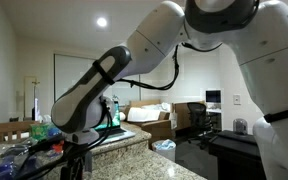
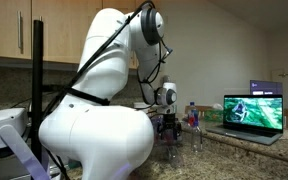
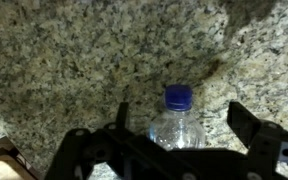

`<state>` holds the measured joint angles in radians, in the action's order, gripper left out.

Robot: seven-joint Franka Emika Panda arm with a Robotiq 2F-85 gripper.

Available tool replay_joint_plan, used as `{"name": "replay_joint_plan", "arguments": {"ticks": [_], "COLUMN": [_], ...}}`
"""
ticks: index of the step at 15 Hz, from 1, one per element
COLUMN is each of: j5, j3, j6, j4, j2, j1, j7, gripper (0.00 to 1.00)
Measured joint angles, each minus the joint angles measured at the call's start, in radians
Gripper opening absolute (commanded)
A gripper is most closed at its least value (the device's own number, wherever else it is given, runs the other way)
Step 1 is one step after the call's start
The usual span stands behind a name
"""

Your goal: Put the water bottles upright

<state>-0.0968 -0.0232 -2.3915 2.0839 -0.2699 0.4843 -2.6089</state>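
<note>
Blue-capped and clear, one of the water bottles sits between the spread fingers of the gripper over the speckled granite counter. The jaws stand wide on either side and apparently do not touch it, so I judge this the approach to a grasp. Whether it lies or stands I cannot tell. Next comes closing squarely on the body below the cap. Bare granite lies beyond the cap, but in an exterior view a standing bottle and the laptop crowd that side.
</note>
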Motion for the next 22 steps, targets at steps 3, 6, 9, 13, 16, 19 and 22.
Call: {"name": "replay_joint_plan", "arguments": {"ticks": [3, 6, 9, 13, 16, 19, 22], "j5": [0.0, 0.0, 0.0, 0.0, 0.0, 0.0, 0.0], "j3": [0.062, 0.089, 0.102, 0.11, 0.11, 0.111, 0.113], "j6": [0.055, 0.103, 0.149, 0.202, 0.23, 0.234, 0.232], "j4": [-0.056, -0.108, -0.154, -0.204, -0.225, -0.224, -0.214], "j2": [-0.052, -0.105, -0.155, -0.206, -0.228, -0.236, -0.236], "j1": [-0.063, -0.102, -0.123, -0.131, -0.131, -0.131, -0.131], "j7": [0.0, 0.0, 0.001, 0.001, 0.001, 0.001, 0.001], "gripper": [1.0, 1.0, 1.0, 1.0, 1.0, 1.0, 0.75]}}
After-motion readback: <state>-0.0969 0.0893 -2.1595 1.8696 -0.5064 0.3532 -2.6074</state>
